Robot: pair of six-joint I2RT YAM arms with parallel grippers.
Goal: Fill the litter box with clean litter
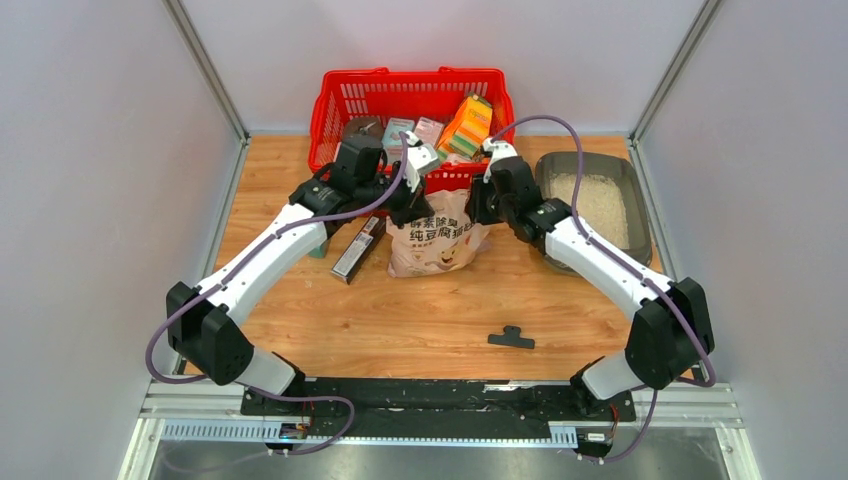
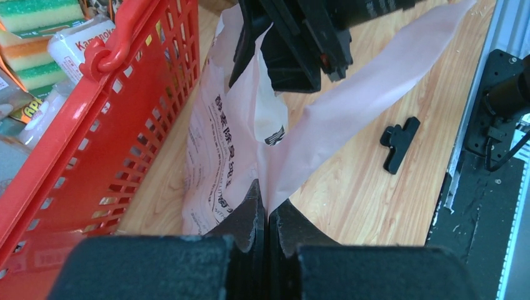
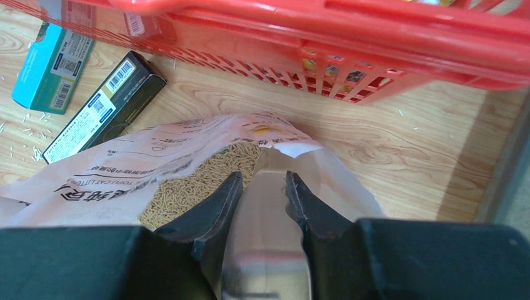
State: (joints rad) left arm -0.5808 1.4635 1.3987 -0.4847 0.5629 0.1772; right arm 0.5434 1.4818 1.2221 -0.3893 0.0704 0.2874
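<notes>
The pinkish-cream bag (image 1: 435,245) stands open in front of the red basket. My left gripper (image 2: 267,203) is shut on the bag's top edge (image 2: 350,94), pulling it taut. My right gripper (image 3: 264,181) is shut on the handle of a clear plastic scoop (image 3: 270,219), which reaches down into the bag's mouth. Tan litter pellets (image 3: 200,181) show inside the bag beside the scoop. The grey litter box (image 1: 590,158) lies at the far right, with pale clean litter (image 1: 600,205) spread in it. The right arm crosses over its near left corner.
The red mesh basket (image 1: 400,85), full of packages, stands right behind the bag. A black box (image 1: 358,248) and a teal box (image 3: 53,69) lie left of the bag. A black clip (image 1: 511,338) lies on the wood near the front. Stray grains dot the table.
</notes>
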